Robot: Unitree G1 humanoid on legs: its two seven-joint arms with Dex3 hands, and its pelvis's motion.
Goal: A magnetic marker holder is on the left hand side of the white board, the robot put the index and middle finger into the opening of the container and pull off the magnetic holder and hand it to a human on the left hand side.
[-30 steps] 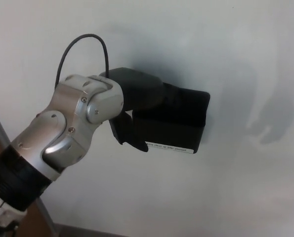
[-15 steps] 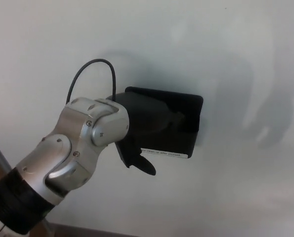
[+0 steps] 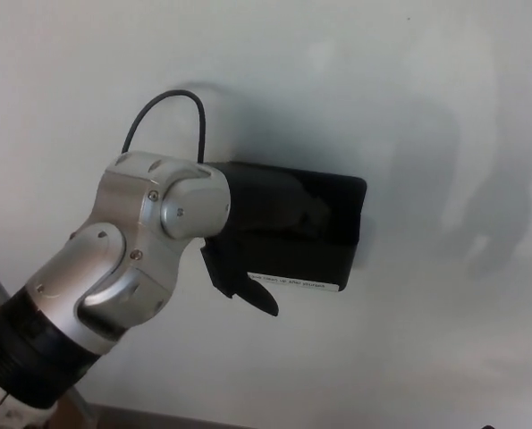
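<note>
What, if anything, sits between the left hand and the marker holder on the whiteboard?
Nothing visible. The left hand is already at the black marker holder, fingers reaching into its opening and thumb below its front. The whiteboard around it is bare.

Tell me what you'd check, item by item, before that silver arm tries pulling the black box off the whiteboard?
1. Fingers inside the opening: ok. The black left hand reaches into the top of the black rectangular magnetic holder.
2. Thumb outside, bracing: ok. It hangs below the holder's front lower edge.
3. Holder still on the white board: ok, it appears to sit flush.
4. Firmness of grip: cannot tell, the fingertips are hidden inside.
5. Thin black cable clear of the holder: ok, it loops above the wrist.
6. Person ready to receive: cannot tell, nobody shows.
</note>
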